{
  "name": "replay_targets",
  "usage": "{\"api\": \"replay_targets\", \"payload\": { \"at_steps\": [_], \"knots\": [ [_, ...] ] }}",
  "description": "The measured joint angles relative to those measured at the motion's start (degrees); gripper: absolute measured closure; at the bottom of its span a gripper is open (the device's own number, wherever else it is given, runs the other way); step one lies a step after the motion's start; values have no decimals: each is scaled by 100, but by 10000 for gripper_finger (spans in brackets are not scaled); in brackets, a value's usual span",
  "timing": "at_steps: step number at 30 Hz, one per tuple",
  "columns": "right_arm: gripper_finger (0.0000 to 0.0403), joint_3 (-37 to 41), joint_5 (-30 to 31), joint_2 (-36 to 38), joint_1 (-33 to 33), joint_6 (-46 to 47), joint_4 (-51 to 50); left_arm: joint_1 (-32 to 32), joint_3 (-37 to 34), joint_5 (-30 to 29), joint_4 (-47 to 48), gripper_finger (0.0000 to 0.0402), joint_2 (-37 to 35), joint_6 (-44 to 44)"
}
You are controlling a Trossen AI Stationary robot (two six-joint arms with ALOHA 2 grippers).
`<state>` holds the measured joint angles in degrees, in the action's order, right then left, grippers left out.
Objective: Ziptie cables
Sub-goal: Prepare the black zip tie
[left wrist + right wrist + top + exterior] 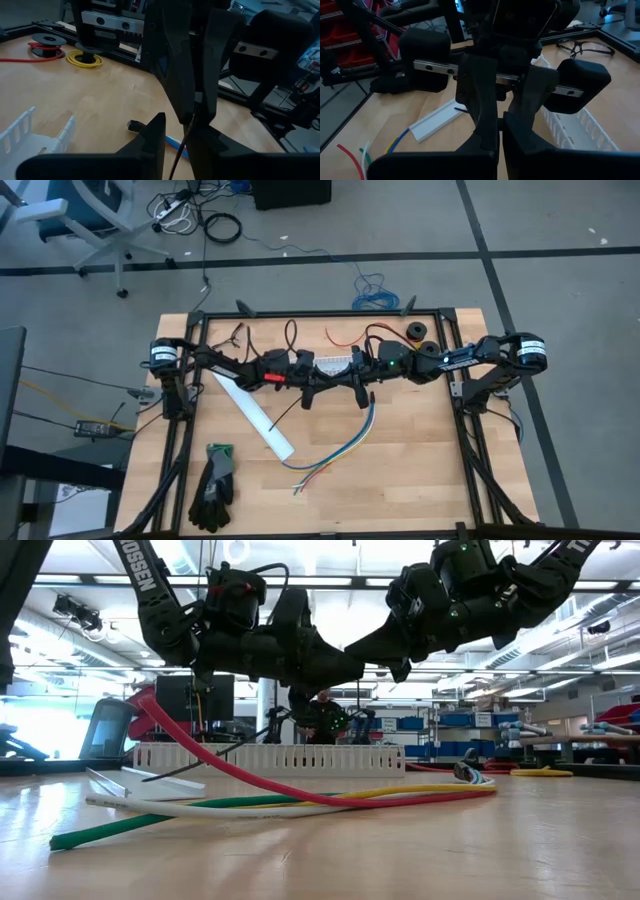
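Low view, nearest the lens: the cables (270, 802) sprawl across the table (400, 860) in the lower half of the frame, green, white, yellow and red strands running from lower left toward a dark-sleeved end at right of centre. Above them, in the upper half, both arms hang with their tips meeting near the middle, clear of the strands. Behind stands a white slotted channel (300, 757). From the high view, the bundle fans out in the lower middle of the frame, its top reaching up to just below where the two arms meet. The left end effector (318, 380) sits at centre, narrowed onto a thin dark strip (288, 412) that trails down-left from it; the right end effector (352, 378) meets it tip to tip from the right, pinched fully closed, and whether it grips anything cannot be told. A white bar (252, 412) lies diagonally left of the bundle, and dark gloves (213, 486) rest at lower left.
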<state>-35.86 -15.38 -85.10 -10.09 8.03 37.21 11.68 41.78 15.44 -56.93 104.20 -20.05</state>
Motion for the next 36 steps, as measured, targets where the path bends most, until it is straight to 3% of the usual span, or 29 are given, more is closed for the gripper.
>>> {"api": "replay_targets", "payload": {
  "at_steps": [10, 19, 26, 36],
  "knots": [
    [401, -2, -276, 16, -143, 220, -129, 220, 0, 546, 63, 326, -54, -138],
    [401, -2, -408, 111, -243, 243, -169, 321, 0, 533, 443, 328, -343, 152],
    [401, 4, -393, 109, -243, 243, -216, 319, 2, 466, 573, 389, -345, 274],
    [381, 8, -121, 109, -240, 380, -193, 262, 3, 185, 549, 399, -345, 269]
  ]
}}
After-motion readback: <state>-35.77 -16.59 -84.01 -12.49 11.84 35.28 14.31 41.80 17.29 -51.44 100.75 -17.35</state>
